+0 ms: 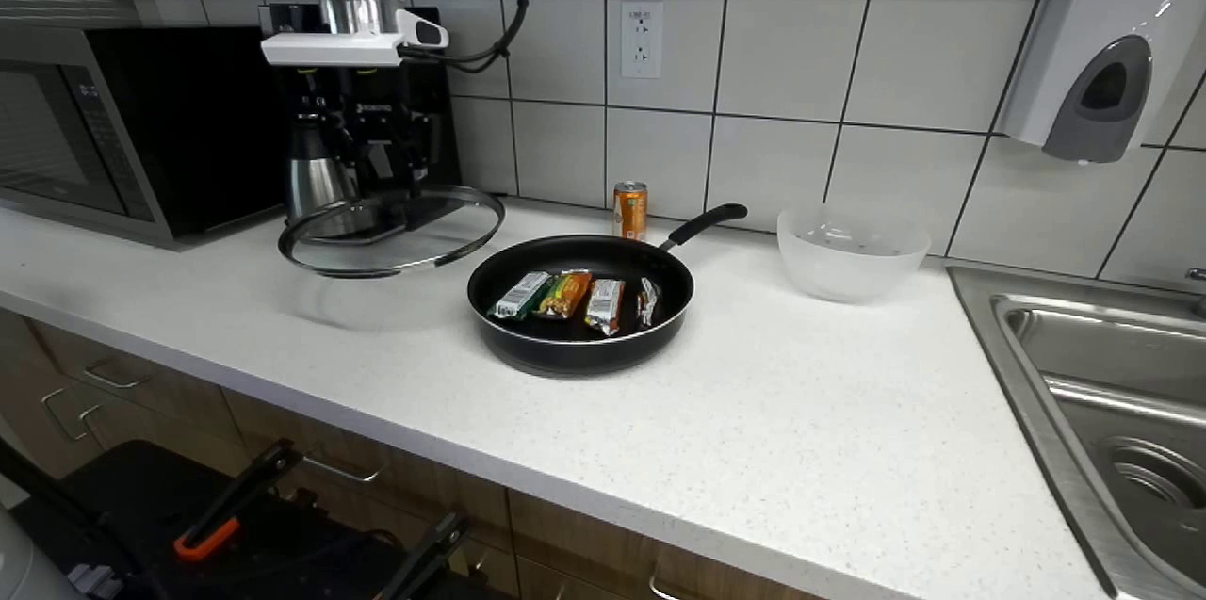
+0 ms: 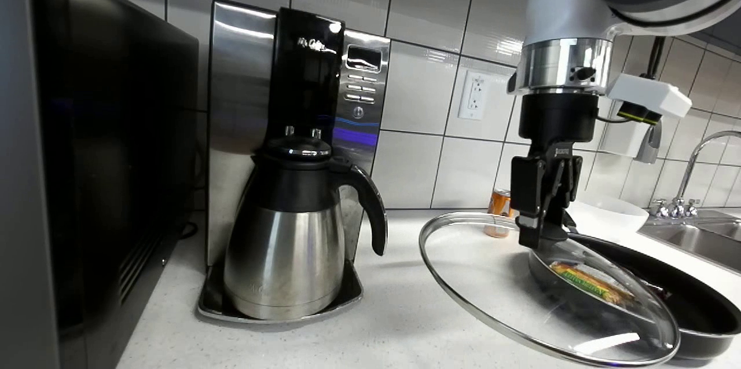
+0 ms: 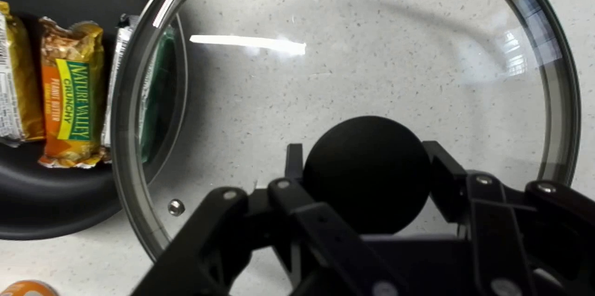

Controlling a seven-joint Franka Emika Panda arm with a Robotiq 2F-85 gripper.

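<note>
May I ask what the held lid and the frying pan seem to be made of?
The lid looks like clear glass, transparent with sharp highlights, banded in what seems shiny metal. The frying pan is probably coated metal: smooth black walls, bare silvery rim.

Black covers the gripper and the lid knob between its jaws; below it, the glass lid is clear, ringed with dark grey and silver. Beside the gripper, the frying pan is black with a silvery rim, its Nature Valley Crunchy bar orange, gold, yellow and green; the drink can farther out is orange, and the countertop beneath is white with grey flecks
</note>
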